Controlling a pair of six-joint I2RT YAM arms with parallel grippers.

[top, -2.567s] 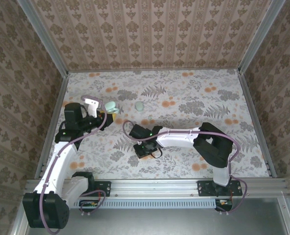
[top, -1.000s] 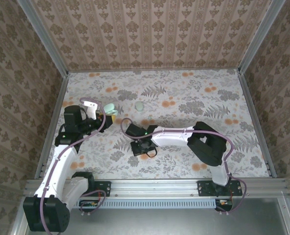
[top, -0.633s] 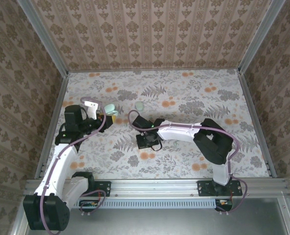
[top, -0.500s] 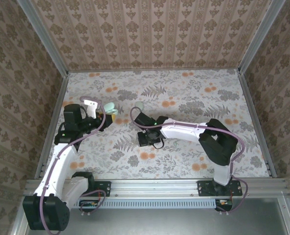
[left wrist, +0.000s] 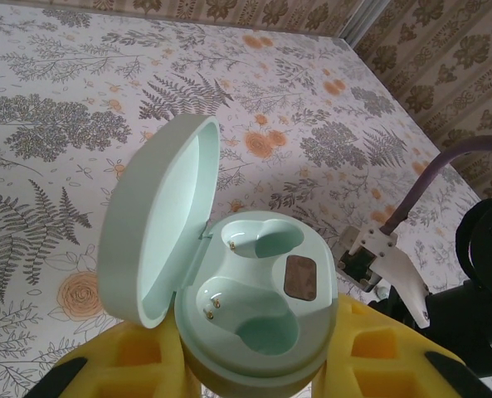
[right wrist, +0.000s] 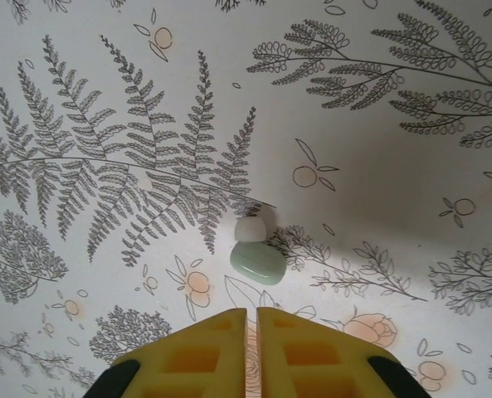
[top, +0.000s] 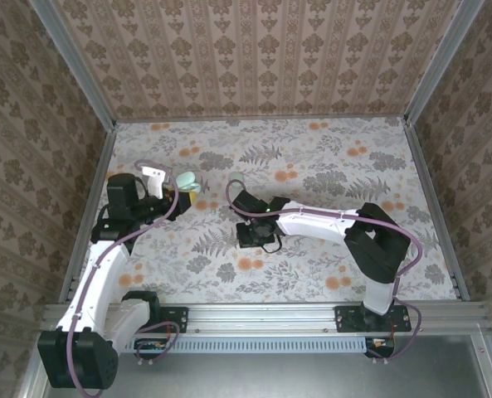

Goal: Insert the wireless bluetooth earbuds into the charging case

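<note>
My left gripper [top: 182, 190] [left wrist: 258, 355] is shut on the mint charging case [top: 188, 182] [left wrist: 258, 290], holding it above the table at the left. Its lid [left wrist: 156, 225] stands open, and both sockets are empty, with gold contact pins showing. In the right wrist view a mint earbud [right wrist: 256, 259] with a white tip lies on the table just ahead of my right gripper [right wrist: 251, 315] [top: 248, 238]. That gripper is shut with nothing between its yellow fingers [right wrist: 196, 348]. Another mint earbud [top: 236, 179] lies by the right arm's cable, mostly hidden.
The floral tablecloth [top: 328, 166] covers the table, with patterned walls [top: 254, 58] on three sides. The right arm [top: 320, 222] stretches across the middle toward the left. Its white wrist part [left wrist: 377, 259] and purple cable [left wrist: 445, 162] show close beside the case.
The right gripper has moved away from the near edge, toward the far side and slightly right, and its elbow swung right. The left arm has kept the case almost still.
</note>
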